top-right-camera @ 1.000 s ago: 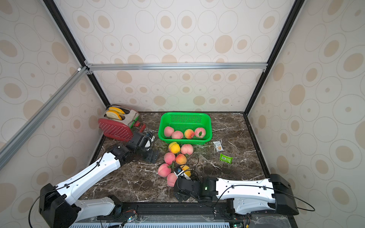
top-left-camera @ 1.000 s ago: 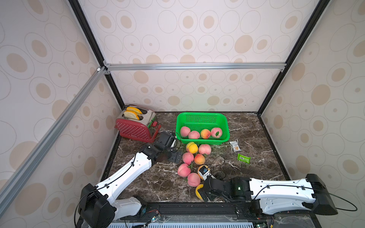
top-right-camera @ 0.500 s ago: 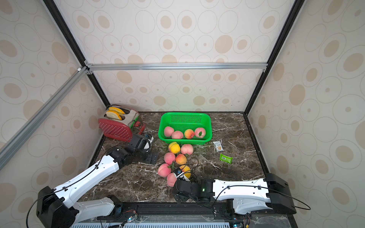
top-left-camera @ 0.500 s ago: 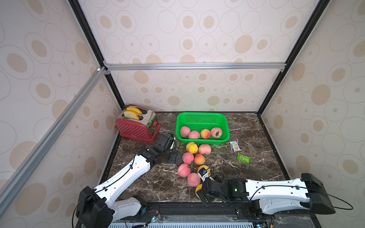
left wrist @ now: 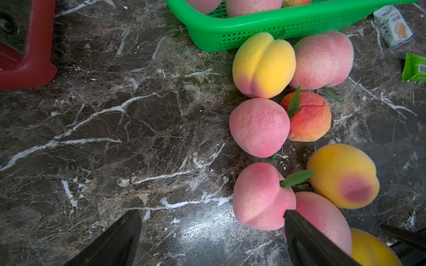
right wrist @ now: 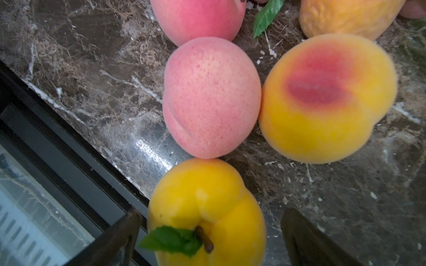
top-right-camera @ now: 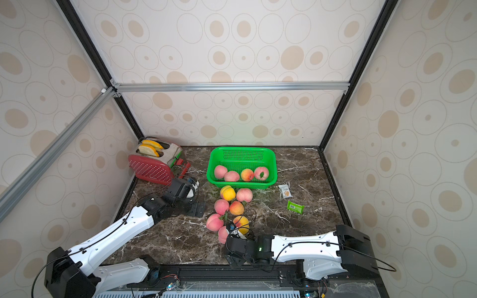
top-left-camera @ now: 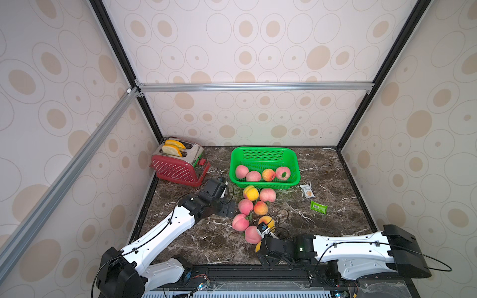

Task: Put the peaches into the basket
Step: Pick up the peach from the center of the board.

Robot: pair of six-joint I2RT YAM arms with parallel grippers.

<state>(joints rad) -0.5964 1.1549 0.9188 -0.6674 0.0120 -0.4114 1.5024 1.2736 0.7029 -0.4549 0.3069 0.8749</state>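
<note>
The right gripper [right wrist: 212,214] has shifted slightly along the front edge of the table [top-left-camera: 196,240], and its jaws now stand wide open on both sides of the yellow peach [right wrist: 202,191] lying there, not closed on it yet. The left gripper [left wrist: 212,211], also wide open and empty, has hardly moved beside the loose peaches [top-left-camera: 245,206]. Four peaches [top-left-camera: 268,175] lie in the basket [top-left-camera: 260,154] and eight outside before it, so I think grasping the yellow one comes next.
</note>
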